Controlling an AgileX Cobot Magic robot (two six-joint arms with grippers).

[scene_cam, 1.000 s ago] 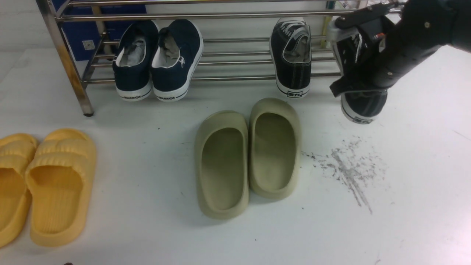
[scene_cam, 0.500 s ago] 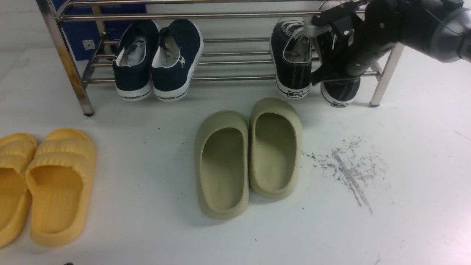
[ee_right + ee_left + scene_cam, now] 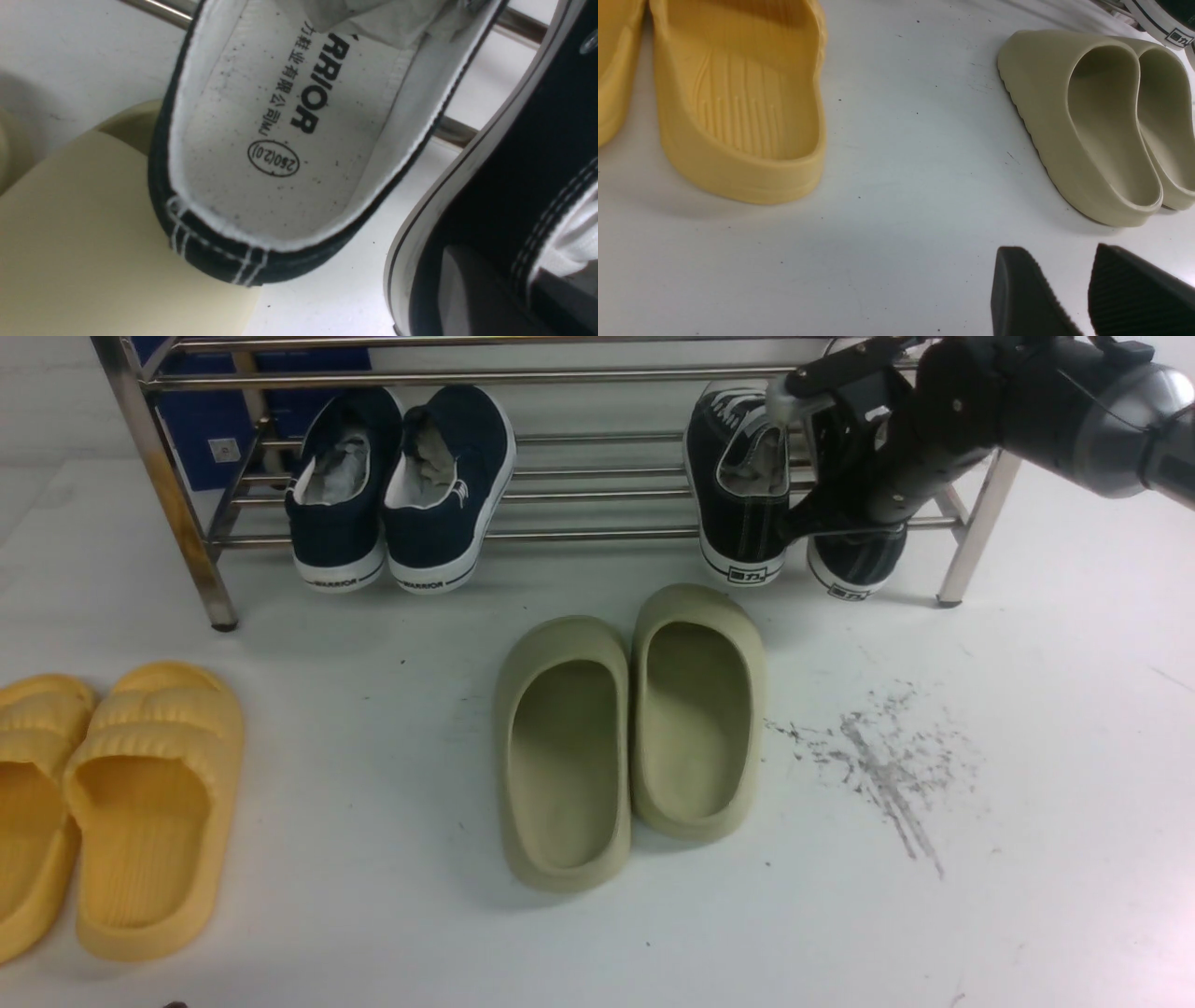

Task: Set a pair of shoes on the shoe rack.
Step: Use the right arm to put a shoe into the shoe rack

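Note:
One black canvas sneaker [image 3: 742,485] leans heel-down on the steel shoe rack [image 3: 597,533], its white insole [image 3: 280,116] facing the right wrist camera. Just right of it is the second black sneaker [image 3: 857,565], heel low at the rack's front bar. My right gripper [image 3: 840,457] is shut on this sneaker's [image 3: 514,163] side wall. One of the right gripper's [image 3: 504,275] fingers is outside the canvas and the other is inside the shoe. The left gripper [image 3: 1057,254] is out of the front view. It hovers open over the bare floor with nothing between its fingers.
Olive-green slippers [image 3: 635,728] lie on the floor right in front of the sneakers. Yellow slippers [image 3: 140,803] sit at the near left. A navy pair [image 3: 401,485] occupies the rack's left part. The rack's right post [image 3: 971,532] stands just beside my right arm.
My right arm carried the second sneaker left and toward the rack, from in front of the rack's right end to right beside the first sneaker. Nothing else moved.

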